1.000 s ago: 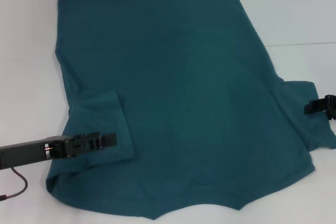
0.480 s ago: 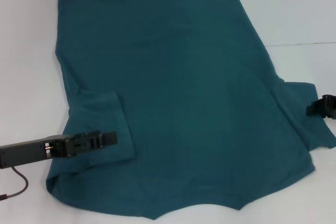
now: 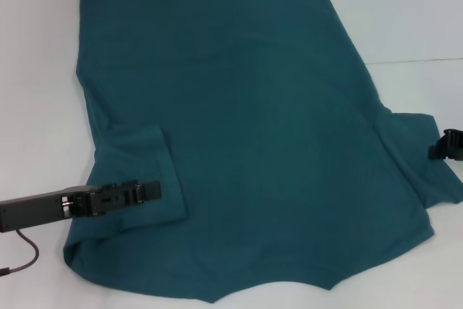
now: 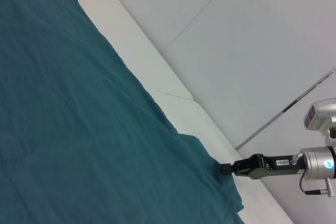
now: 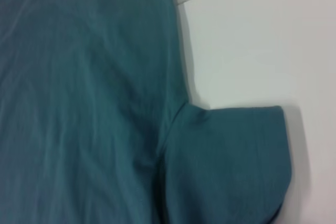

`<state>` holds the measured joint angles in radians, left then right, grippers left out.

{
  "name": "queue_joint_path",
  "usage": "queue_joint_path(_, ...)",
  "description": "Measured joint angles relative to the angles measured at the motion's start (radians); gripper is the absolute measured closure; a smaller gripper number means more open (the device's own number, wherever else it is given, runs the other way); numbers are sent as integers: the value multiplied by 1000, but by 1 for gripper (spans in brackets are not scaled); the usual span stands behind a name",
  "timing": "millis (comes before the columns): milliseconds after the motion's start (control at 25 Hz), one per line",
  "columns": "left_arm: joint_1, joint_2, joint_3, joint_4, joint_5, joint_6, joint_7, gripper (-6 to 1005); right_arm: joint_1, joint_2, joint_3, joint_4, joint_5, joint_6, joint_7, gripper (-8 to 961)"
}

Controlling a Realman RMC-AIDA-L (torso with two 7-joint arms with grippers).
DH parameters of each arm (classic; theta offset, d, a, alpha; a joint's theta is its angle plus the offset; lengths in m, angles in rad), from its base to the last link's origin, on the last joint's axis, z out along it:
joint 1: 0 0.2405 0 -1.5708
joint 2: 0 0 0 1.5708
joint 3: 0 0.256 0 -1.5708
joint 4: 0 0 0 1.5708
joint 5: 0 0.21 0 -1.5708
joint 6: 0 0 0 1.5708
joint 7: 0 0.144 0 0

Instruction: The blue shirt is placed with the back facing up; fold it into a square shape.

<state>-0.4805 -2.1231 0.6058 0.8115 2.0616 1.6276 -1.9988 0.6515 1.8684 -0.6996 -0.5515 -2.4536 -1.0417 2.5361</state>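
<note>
The blue shirt (image 3: 246, 128) lies spread flat on the white table, far larger than either gripper. Its left sleeve (image 3: 141, 171) is folded inward onto the body. My left gripper (image 3: 148, 192) is held up over that folded sleeve, short of the sleeve's hem. The right sleeve (image 3: 416, 153) lies spread outward; in the right wrist view this sleeve (image 5: 231, 166) lies flat beside the shirt's body. My right gripper (image 3: 450, 147) sits at the outer edge of that sleeve. The left wrist view shows the right gripper (image 4: 228, 168) with its tip at the sleeve's edge.
The white table (image 3: 43, 92) runs bare along both sides of the shirt. A seam line (image 3: 416, 61) crosses the table at the right. A dark cable (image 3: 25, 258) hangs from the left arm at the near left.
My right gripper has closed and risen slightly at the sleeve's edge. The left gripper and the shirt have stayed where they were.
</note>
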Motion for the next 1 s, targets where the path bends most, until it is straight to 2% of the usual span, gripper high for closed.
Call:
queue_joint_path(200,0,0,0,0,0,0,0,171,-2,-4,0,-13,-2,10,0,932)
queue_joint_path(560,6,0,0,0,0,0,0,171,1,2,1,-90,-78,28,10,931)
queue_joint_path(840,7,0,0,0,0,1,-11,171,18,-16,1,-103,-125,14,72,932)
queue_joint_path(1000,6,0,0,2,0,1,-12,171,23,-11,1,-143,-175,13,114,932)
